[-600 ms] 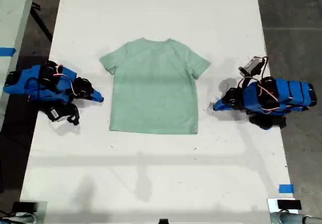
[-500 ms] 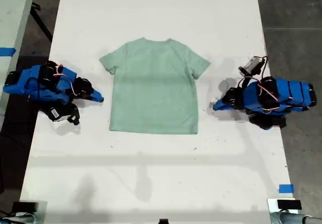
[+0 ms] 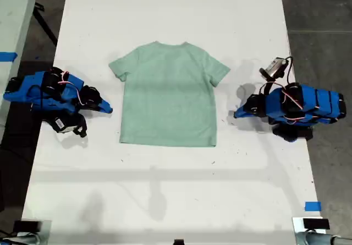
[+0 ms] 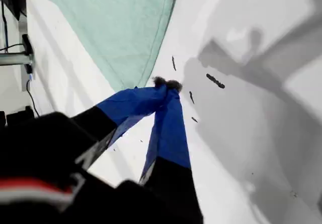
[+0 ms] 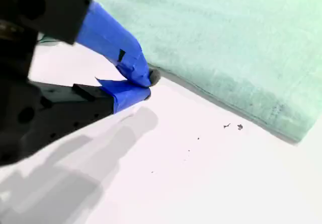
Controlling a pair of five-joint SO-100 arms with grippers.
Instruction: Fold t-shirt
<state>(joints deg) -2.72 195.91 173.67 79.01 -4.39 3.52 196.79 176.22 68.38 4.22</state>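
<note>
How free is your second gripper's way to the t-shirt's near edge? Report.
Probably free. My second gripper, jaws shut, sits just off the t-shirt edge over bare white table; nothing lies between them. It would need to open first.

first arm: exterior view's right, lying low, reaching toward that view's left
my first gripper: jaw tips together, empty
second arm: exterior view's left, low, reaching right
my second gripper: tips touching, empty
</note>
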